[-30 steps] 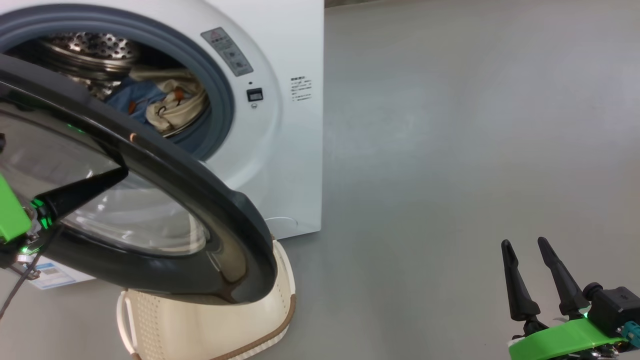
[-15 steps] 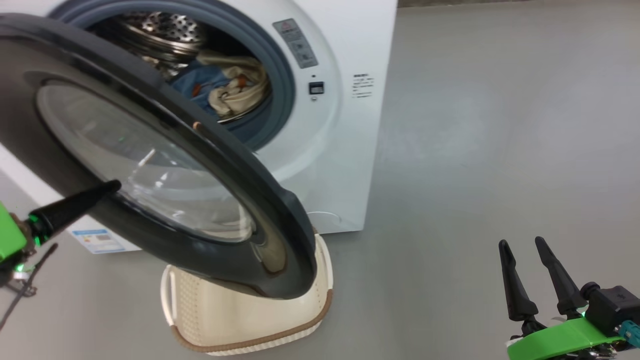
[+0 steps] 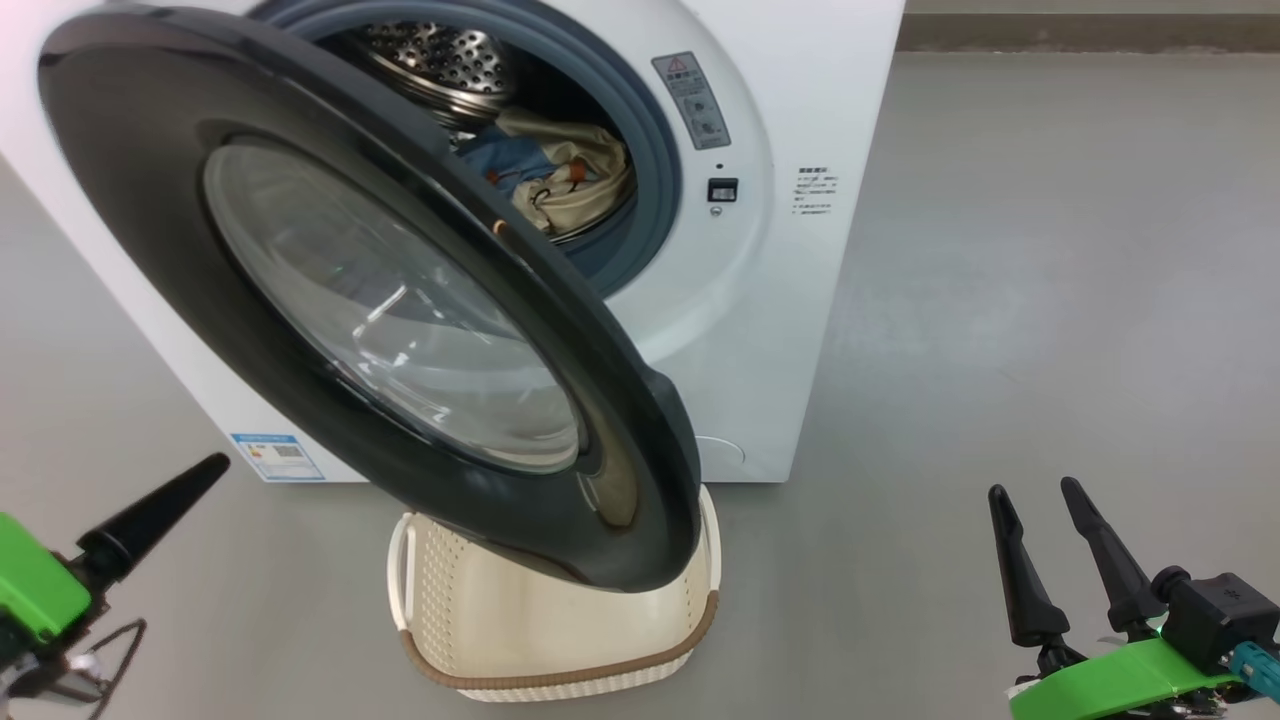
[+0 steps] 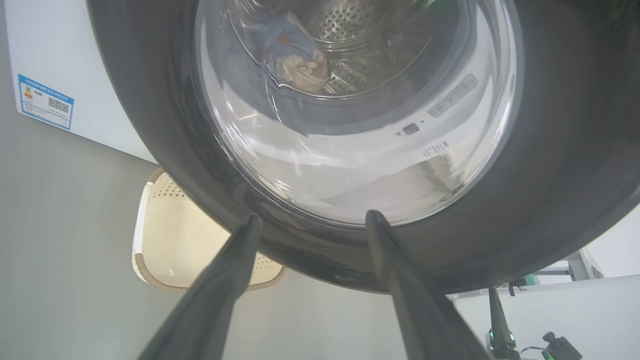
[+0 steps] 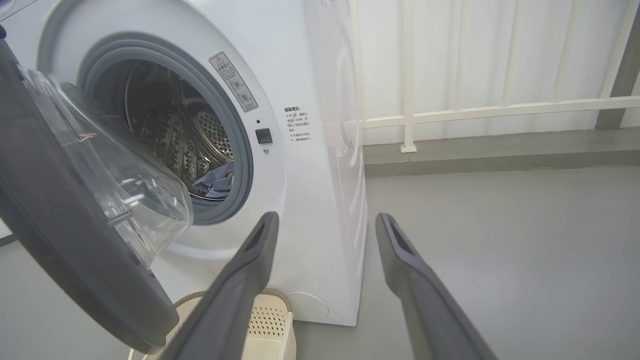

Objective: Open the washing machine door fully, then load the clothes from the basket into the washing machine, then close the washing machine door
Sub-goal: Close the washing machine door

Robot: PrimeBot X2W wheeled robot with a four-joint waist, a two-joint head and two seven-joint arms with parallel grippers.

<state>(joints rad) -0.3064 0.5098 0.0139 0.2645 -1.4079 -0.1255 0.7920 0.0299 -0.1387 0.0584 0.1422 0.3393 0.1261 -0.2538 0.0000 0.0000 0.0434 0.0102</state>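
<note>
My left gripper (image 4: 313, 216), shut against the washing machine door (image 3: 400, 300) a second ago, now spread, clear of it, lower left in head view. Door ajar mid-frame above basket (image 3: 560, 650); clothes (image 3: 560, 185) in drum (image 3: 440, 65); right gripper (image 3: 1032, 487) open.

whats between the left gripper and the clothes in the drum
The door: in the left wrist view the clothes show through its glass, beyond the open left gripper.
</note>
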